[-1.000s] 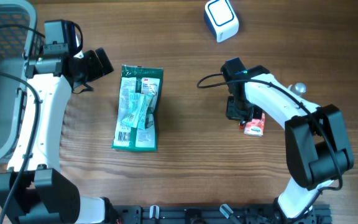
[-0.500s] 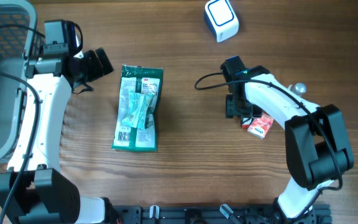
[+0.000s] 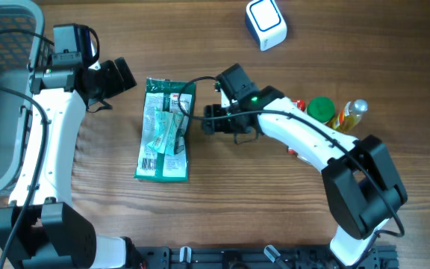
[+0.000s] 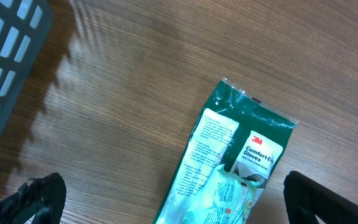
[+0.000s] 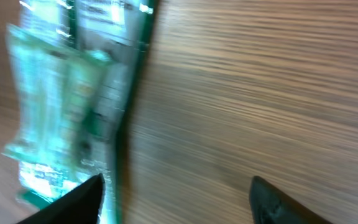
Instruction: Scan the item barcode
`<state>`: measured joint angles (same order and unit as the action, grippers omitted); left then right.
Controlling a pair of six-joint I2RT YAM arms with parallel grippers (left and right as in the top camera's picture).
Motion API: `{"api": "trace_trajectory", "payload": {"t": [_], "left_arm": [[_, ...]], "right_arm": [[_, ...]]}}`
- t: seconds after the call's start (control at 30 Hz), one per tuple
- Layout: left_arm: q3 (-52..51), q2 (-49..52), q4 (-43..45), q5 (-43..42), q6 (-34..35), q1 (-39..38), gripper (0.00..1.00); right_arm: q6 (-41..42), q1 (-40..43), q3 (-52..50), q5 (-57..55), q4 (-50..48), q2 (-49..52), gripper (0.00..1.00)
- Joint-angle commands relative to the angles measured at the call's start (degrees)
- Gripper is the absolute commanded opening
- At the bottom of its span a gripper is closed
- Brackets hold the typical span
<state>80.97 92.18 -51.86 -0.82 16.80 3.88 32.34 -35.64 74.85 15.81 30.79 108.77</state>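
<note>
Hovering just beside the glove packet (image 3: 166, 131), which lies flat on the desk (image 3: 230, 209), the right hand (image 3: 207, 119) gapes empty, as does the left hand (image 3: 119, 79). Apparent stage: pickup. The next move calls for gripping the packet's edge and presenting its barcode to the scanner (image 3: 265, 23).

Overhead view: illumination is even and moderately bright. The bench (image 3: 222, 202) shows no glare, and shadows are soft and short.

Left wrist view: focus is sharp. A dark shadow lies on the wood beside the basket (image 4: 5, 56) at upper left.

Right wrist view: heavy blur covers the whole frame. Print on the packet (image 5: 73, 93) is unreadable.
</note>
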Motion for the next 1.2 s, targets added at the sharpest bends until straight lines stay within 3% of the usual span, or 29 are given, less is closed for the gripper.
{"api": "trace_trajectory", "payload": {"t": [0.0,0.03,0.7,0.8,0.93,0.97,1.0,1.03,1.17], "left_arm": [[0.6,-0.5,0.1,-0.4,-0.1,0.2,1.00],[0.6,-0.5,0.1,-0.4,-0.1,0.2,1.00],[0.6,-0.5,0.1,-0.5,0.0,0.2,1.00],[0.6,-0.5,-3.3,-8.1,0.5,0.1,1.00],[0.6,-0.3,-7.5,-11.3,0.3,-0.3,0.98],[0.6,-0.3,-8.7,-11.3,0.3,-0.4,0.75],[0.6,-0.3,-10.1,-11.3,0.3,-0.4,0.27],[0.3,-0.3,-11.5,-11.3,0.3,-0.4,0.04],[-2.7,-0.3,-13.1,-11.3,0.3,-0.5,0.04]], "right_arm": [[5.8,-2.7,0.9,2.9,-4.7,-0.7,0.94],[5.8,-3.3,0.9,3.0,-6.0,-0.7,1.00],[5.2,-4.3,0.8,-3.4,-1.6,-0.4,1.00],[5.2,-4.3,0.8,-4.3,-1.6,-0.4,1.00],[5.2,-4.3,0.8,-4.2,-1.6,-0.4,1.00],[5.2,-4.3,0.8,-4.2,-1.6,-0.4,1.00],[5.2,-4.3,0.8,-4.2,-1.6,-0.4,1.00],[5.2,-4.3,0.8,-4.2,-1.6,-0.4,1.00],[5.2,-4.3,0.8,-4.2,-1.4,-0.4,1.00]]}}
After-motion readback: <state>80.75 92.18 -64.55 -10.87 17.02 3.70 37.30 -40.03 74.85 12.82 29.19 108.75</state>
